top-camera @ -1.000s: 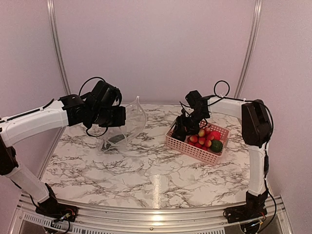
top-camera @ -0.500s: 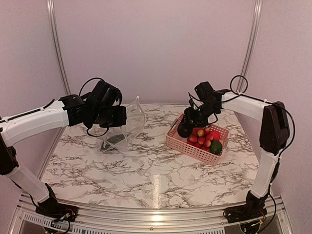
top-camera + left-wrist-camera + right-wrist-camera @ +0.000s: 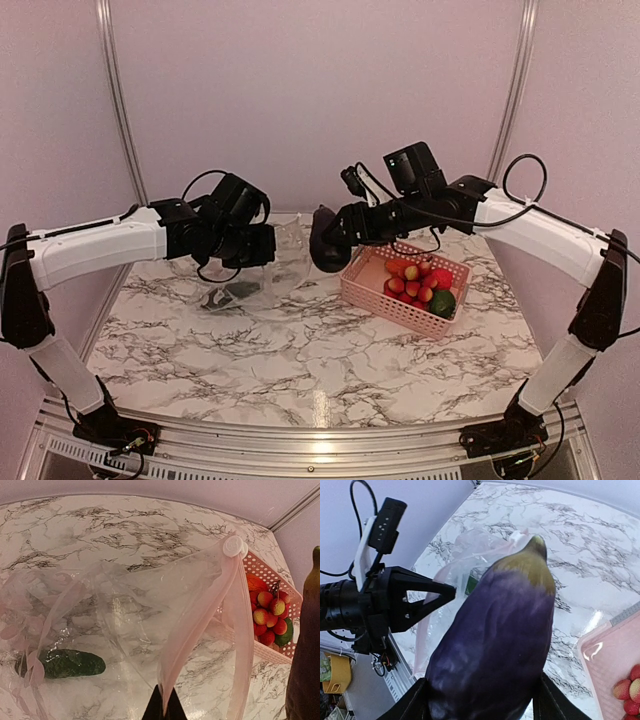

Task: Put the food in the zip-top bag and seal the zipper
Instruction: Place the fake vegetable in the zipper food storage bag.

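Zip-top bag (image 3: 140,595) sits on the desk (image 3: 300,350) just left of the pink basket (image 3: 395,303), mouth lifted open. My left claw (image 3: 162,707) is pressed together on its pinkish rim strip. Green cucumber (image 3: 70,663) already lies inside the bag. My right claw (image 3: 342,228) pinches the dark aubergine (image 3: 495,630), held in the air near the bag's mouth, between bag and basket. Red-pink berries (image 3: 412,283) and a round green piece (image 3: 443,300) sit in the basket.
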Controlling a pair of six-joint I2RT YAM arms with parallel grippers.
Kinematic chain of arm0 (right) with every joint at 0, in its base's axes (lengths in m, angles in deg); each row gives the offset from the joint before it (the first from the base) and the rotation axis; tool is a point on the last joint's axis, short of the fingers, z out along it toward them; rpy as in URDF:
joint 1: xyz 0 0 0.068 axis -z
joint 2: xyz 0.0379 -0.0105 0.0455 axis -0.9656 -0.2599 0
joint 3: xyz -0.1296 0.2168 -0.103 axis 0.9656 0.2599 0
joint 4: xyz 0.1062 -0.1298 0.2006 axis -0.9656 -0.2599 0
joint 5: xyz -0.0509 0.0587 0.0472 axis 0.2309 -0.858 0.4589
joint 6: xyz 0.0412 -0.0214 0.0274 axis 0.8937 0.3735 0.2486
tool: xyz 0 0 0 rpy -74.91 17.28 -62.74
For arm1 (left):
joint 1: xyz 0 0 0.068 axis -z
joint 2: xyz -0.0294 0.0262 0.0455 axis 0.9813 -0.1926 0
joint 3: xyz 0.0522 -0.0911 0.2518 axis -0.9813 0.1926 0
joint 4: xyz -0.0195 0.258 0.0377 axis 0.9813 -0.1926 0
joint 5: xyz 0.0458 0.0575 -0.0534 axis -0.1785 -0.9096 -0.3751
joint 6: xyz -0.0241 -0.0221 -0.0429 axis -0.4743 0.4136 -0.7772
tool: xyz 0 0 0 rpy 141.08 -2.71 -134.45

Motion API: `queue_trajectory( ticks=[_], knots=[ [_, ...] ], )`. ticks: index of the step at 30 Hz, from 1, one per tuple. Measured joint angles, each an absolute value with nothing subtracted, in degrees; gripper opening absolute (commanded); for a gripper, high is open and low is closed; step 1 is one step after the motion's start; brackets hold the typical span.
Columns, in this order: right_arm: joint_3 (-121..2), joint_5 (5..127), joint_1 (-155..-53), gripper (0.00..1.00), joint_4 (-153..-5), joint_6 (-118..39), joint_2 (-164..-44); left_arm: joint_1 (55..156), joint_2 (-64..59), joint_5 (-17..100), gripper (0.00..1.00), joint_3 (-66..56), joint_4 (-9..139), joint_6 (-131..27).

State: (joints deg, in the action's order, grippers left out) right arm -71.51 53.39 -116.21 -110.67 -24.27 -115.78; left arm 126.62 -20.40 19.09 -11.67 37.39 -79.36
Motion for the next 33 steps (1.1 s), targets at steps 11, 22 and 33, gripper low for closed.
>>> queue_trajectory(
  ticks=[11, 22, 33],
  knots=[
    [-76.83, 50.72, -118.29, 0.41, -102.98, -24.64, -120.16, 126.62, -22.61, 22.33, 0.00, -17.07, 39.24, -82.40],
    [-76.83, 58.22, -120.32, 0.62, -96.36, -24.25, -124.26, 126.40, -20.48, 21.72, 0.00, -17.24, 40.71, -85.81],
    [-80.41, 59.73, -123.99, 0.81, -98.52, -28.68, -126.38, 124.22, -17.18, 20.47, 0.00, -16.63, 42.17, -88.26]
  ],
)
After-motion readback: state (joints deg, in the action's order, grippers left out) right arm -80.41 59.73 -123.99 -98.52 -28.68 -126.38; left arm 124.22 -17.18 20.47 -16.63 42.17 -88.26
